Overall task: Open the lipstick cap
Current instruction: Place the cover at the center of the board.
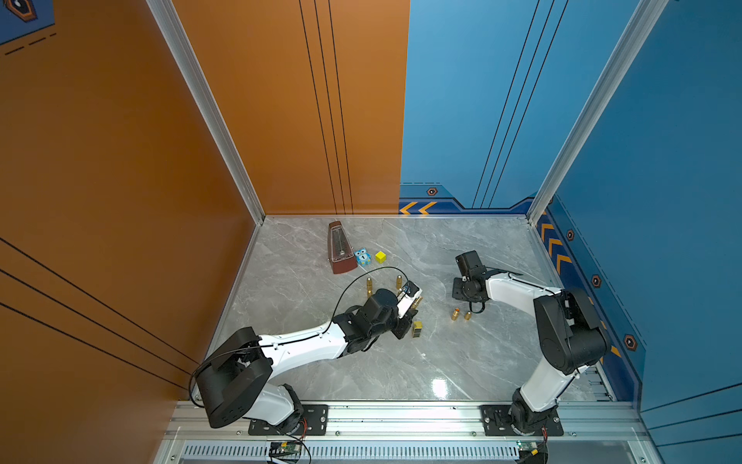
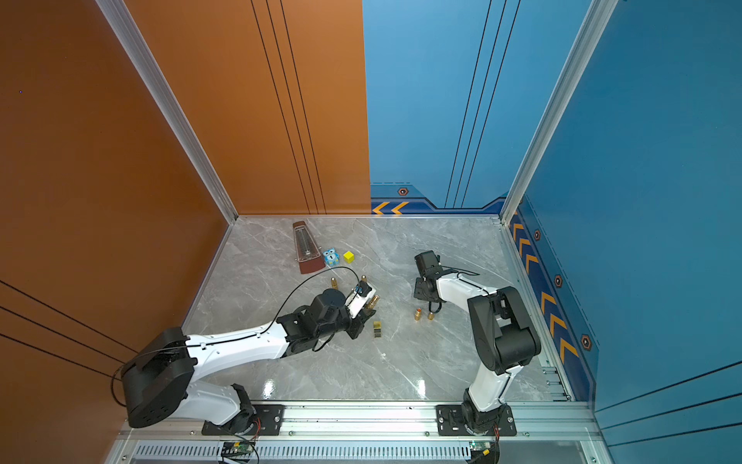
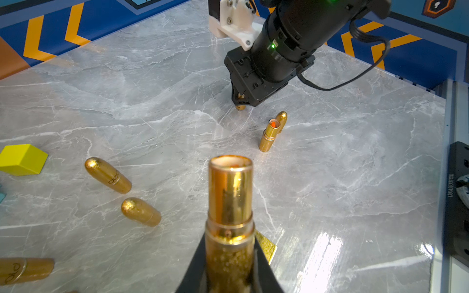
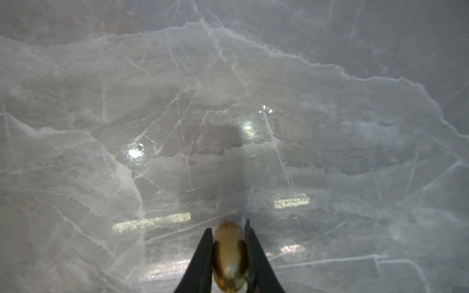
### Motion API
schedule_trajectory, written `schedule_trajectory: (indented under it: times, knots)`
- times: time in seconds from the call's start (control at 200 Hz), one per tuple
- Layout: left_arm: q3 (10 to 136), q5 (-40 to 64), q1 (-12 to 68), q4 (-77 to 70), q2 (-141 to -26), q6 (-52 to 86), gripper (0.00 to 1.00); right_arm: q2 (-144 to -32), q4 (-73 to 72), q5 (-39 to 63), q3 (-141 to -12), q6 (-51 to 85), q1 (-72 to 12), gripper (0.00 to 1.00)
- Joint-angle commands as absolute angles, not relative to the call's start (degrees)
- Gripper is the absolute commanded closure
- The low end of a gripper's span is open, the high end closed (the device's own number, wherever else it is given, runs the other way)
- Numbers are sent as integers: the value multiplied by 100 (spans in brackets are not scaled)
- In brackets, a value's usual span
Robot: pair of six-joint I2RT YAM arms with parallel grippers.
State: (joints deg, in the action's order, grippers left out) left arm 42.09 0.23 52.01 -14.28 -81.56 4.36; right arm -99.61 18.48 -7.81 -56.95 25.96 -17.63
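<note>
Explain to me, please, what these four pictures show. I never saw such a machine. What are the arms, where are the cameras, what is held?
These are two robot arms mounted at a marble table. Two pictures look down from above; the other two come from cameras on the wrists. The left end effector grips a gold lipstick with its cap off. The right end effector holds a gold cap. On the table are other lipsticks, a metronome, an owl toy and a yellow cube.
</note>
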Motion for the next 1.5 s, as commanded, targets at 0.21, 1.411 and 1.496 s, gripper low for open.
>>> schedule_trajectory:
  times: [0.21,1.411,1.496]
  knots:
    - [4307,112,5135,-1527,-8099,501,100,-9989,1865,-874,-5813,2654,-1798,63]
    - [4289,101,5142,-1519,-7902,483,100,-9133,2590,-388,-5934,2672,-1646,41]
    - [4237,80,5142,-1519,-7857,479,100,-8801,2843,-296,-5928,2672,-1655,38]
